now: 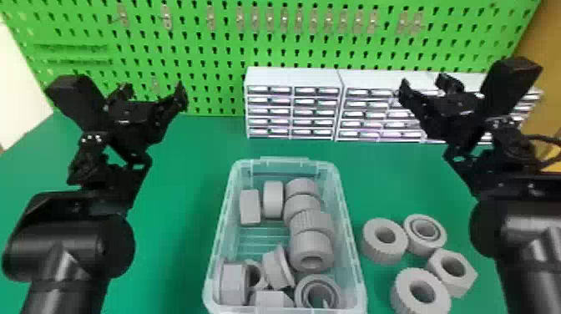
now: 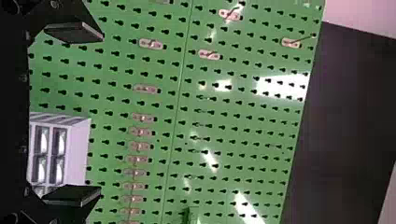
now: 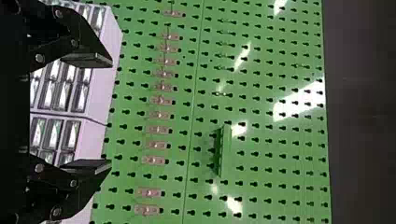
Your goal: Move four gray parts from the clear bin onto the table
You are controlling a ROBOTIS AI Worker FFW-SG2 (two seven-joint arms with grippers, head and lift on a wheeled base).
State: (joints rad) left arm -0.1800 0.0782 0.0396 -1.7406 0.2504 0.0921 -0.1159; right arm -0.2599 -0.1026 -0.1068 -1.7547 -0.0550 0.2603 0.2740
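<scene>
The near end of the clear bin (image 1: 288,160) runs into the bottom edge of the head view, lower center, so I can't make out all of that end. Inside, the gray parts (image 1: 273,199) cover one another: along the right wall four sit in an overlapping row, and at lower left a hex-shaped one partly hides the ring (image 1: 255,273) behind it. Another hex-shaped one down there is partly lost at the bottom too. Two more stand at the bin's upper left, with bare bin floor below them.

Outside, at lower right of the frame, four gray parts lie on my green desk (image 1: 179,188): a ridged ring (image 1: 375,250), a grooved ring (image 1: 413,242), a hex nut (image 1: 465,279) and a plain-faced ring (image 1: 405,292) that runs into the bottom edge.

My left hand (image 1: 129,94) is at upper left, over on the far side of the desk, fingers spread and holding nothing. My right hand (image 1: 459,87) is at upper right, likewise spread and unloaded, and it blocks part of the white drawer cabinets (image 1: 294,75) behind it.

Green surface shows between my left arm and the bin's left wall, and again between the bin's far rim and the cabinets. The green pegboard (image 1: 208,62) closes off the top of the frame. On the right, my forearm is near the hex nut.
</scene>
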